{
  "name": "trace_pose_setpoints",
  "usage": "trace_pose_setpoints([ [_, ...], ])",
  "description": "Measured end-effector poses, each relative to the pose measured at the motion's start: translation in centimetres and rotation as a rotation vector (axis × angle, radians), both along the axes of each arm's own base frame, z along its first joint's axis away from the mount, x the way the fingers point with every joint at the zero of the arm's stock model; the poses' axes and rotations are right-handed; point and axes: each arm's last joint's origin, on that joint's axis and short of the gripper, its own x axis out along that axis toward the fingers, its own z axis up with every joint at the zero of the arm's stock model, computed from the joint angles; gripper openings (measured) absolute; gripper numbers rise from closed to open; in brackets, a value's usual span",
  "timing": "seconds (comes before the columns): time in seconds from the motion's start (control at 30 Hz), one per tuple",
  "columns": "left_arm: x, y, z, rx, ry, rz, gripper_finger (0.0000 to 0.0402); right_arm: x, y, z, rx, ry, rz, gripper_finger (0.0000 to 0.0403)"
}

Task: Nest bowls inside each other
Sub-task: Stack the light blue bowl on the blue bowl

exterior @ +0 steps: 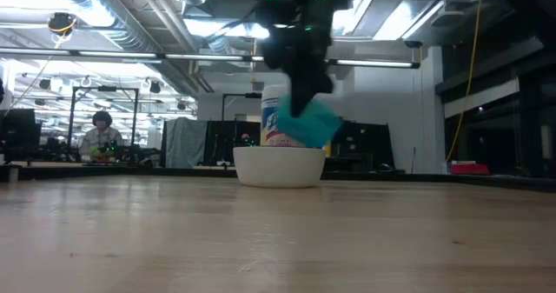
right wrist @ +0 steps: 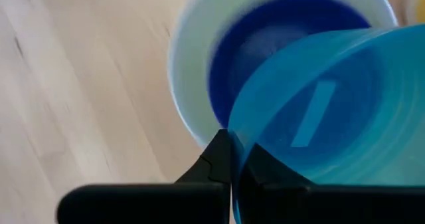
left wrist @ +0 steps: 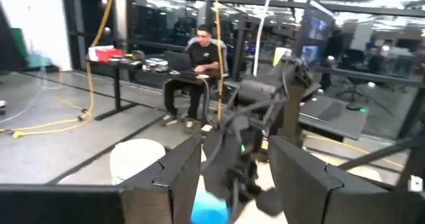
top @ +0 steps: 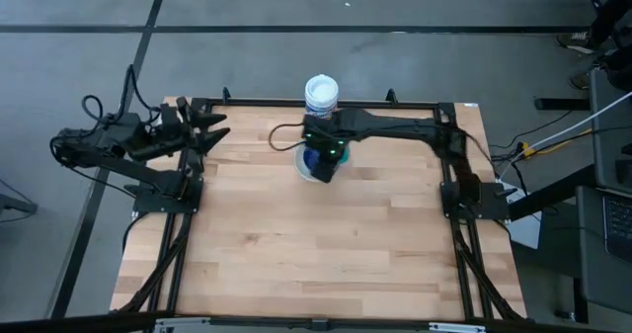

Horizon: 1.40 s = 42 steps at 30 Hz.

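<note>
A white bowl [top: 306,168] rests by its base on the table near the middle of the far edge, and a dark blue bowl [right wrist: 265,38] sits inside it. My right gripper [right wrist: 232,164] hangs over the white bowl [exterior: 280,166], shut on a teal bowl [exterior: 313,123] that is tilted just above it. My left gripper [left wrist: 236,177] stands open at the table's far left corner [top: 212,130], pointing level toward the bowls and touching nothing. My right gripper pinches the teal bowl's rim [right wrist: 238,141] between its two fingers, one inside the bowl and one outside. The fingers come from above, pointing steeply down. The bowl hangs tilted and lifted clear, partly over the white bowl's opening.
A cylindrical container [top: 322,94] with a white lid and a white and blue label [exterior: 276,119] stands right behind the white bowl at the far edge. Bare wood stretches toward the near edge. People sit at desks in the room beyond the table.
</note>
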Motion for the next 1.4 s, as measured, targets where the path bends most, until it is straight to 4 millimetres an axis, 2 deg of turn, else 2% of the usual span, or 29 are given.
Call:
trace_pose_setpoints([
  [0.13, -0.3, 0.1, 0.3, -0.006, -0.032, 0.022, 0.0171, 2.9, -0.5, -0.9, 0.003, 0.019, 0.067, 0.0001],
  [0.2, -0.6, 0.2, 0.4, -0.009, -0.045, 0.028, 0.0171, 3.7, -0.6, -1.4, 0.005, 0.062, 0.096, 0.0001],
  [0.5, -0.8, 0.2, 0.6, -0.004, -0.070, 0.036, 0.0171, 3.9, -0.7, -3.8, 0.046, 0.170, 0.200, 0.0007],
  [0.6, -0.7, 0.2, 0.6, -0.002, -0.066, 0.048, 0.0171, 4.3, -0.7, -3.8, 0.044, 0.125, 0.221, 0.0040],
  [0.73, -0.7, 0.2, 0.6, -0.001, -0.066, 0.049, 0.0171, 4.6, -1.1, -3.7, 0.043, 0.090, 0.194, 0.0112],
  [0.9, -0.7, 0.2, 0.6, -0.001, -0.064, 0.049, 0.0171, 4.1, -1.9, -3.2, 0.121, 0.080, 0.125, 0.0202],
  [1.03, -0.7, 0.2, 0.5, 0.010, -0.053, 0.050, 0.0171, 3.8, -2.1, -2.6, 0.087, 0.091, 0.092, 0.0236],
  [1.1, -0.7, 0.2, 0.5, 0.011, -0.052, 0.050, 0.0171, 3.8, -1.9, -2.6, 0.038, 0.110, 0.091, 0.0228],
  [1.17, -0.7, 0.2, 0.5, 0.011, -0.052, 0.050, 0.0171, 3.9, -1.5, -2.6, -0.003, 0.118, 0.105, 0.0200],
  [1.4, -0.7, 0.2, 0.5, 0.011, -0.053, 0.049, 0.0171, 4.6, -0.8, -2.6, -0.046, 0.057, 0.167, 0.0026],
])
